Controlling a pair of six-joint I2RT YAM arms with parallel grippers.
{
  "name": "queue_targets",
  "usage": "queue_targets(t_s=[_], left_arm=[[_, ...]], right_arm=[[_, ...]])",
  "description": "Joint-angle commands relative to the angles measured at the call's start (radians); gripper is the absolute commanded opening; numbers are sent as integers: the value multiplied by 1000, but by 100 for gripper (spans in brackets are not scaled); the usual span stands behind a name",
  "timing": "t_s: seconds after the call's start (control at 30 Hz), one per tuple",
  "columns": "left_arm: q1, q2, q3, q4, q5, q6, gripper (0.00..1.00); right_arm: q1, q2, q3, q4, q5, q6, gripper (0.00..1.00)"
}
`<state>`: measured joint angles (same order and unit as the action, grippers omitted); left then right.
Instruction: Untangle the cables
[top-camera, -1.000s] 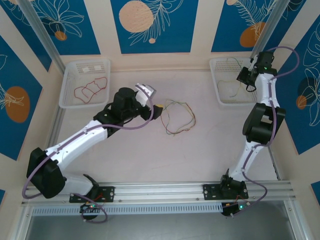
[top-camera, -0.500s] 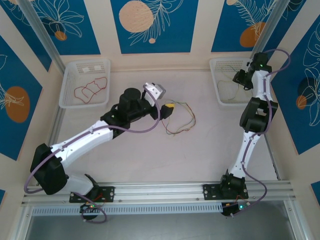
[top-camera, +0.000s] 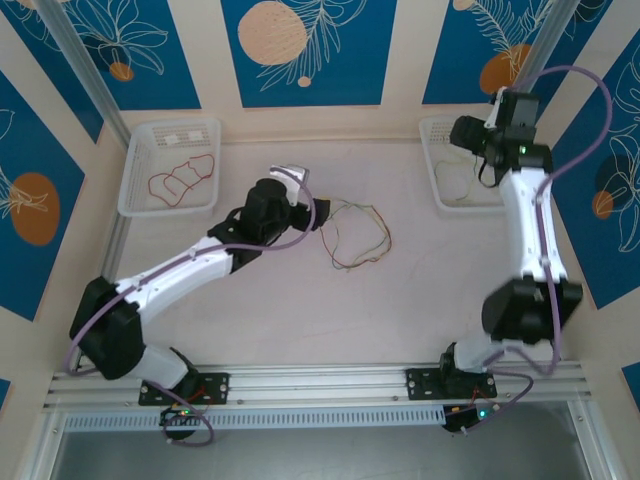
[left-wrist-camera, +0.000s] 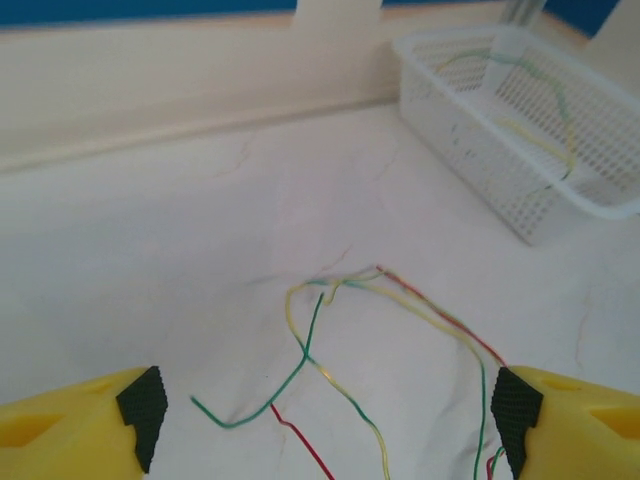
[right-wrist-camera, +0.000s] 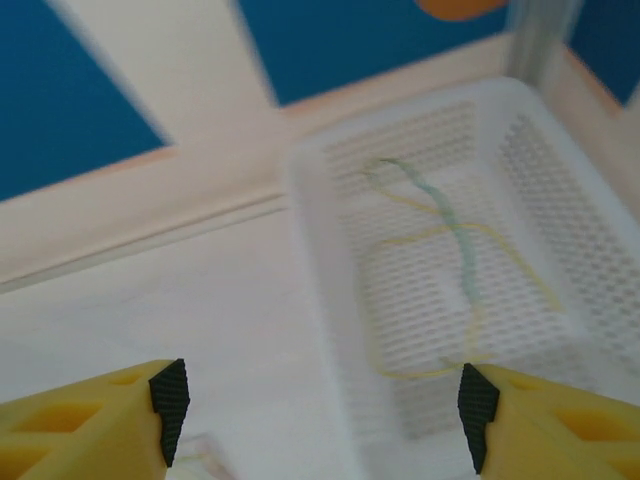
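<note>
A loose tangle of thin cables (top-camera: 355, 238), green, red and pale yellow, lies mid-table. My left gripper (top-camera: 319, 212) hovers at its left end, open. In the left wrist view the cables (left-wrist-camera: 345, 330) cross between my yellow fingers (left-wrist-camera: 130, 415) without touching them, and the left gripper (left-wrist-camera: 330, 412) holds nothing. My right gripper (top-camera: 463, 138) is open above the right basket (top-camera: 440, 195). In the right wrist view a pale yellow cable (right-wrist-camera: 455, 300) and a pale green one (right-wrist-camera: 450, 225) lie inside the basket (right-wrist-camera: 320, 240), beyond the empty right gripper (right-wrist-camera: 322, 415).
A second white basket (top-camera: 140, 170) at the back left holds a red cable (top-camera: 182, 177). The left wrist view also catches the right basket (left-wrist-camera: 480, 180) with cables (left-wrist-camera: 545, 110) in it. Walls close the table at the back and sides.
My right gripper has gone from shut to open above the right basket, and its arm has lifted and drawn back. The left gripper pushed right to the tangle, then drew back slightly.
</note>
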<state>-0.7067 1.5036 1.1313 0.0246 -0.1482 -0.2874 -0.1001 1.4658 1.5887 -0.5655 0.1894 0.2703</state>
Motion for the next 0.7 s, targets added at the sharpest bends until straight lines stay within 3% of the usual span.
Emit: queue_targets(t_s=[0.0,0.1,0.27,0.4,0.6,0.67], left_arm=[[6,118,98,-187,15,-117,81],[6,138,54,-195,30,-130,79],[7,144,-10,-219,116,-121,75],[7,192,-38,-221,159,-146,71],[-1,260,-19,-188,211,-166,63],[-2,264,-20,-178,207,-165,52]], right_arm=[[81,-174,-336,273,-155,122,74],[226,-272,-542,376,-185,130,73],[369,-350,-731,333,-152,216,72],[380,-347,-855,336,-99,324,71],[335,-204,-857,345,-55,383,71],[307,-145,-828,336,-88,392,71]])
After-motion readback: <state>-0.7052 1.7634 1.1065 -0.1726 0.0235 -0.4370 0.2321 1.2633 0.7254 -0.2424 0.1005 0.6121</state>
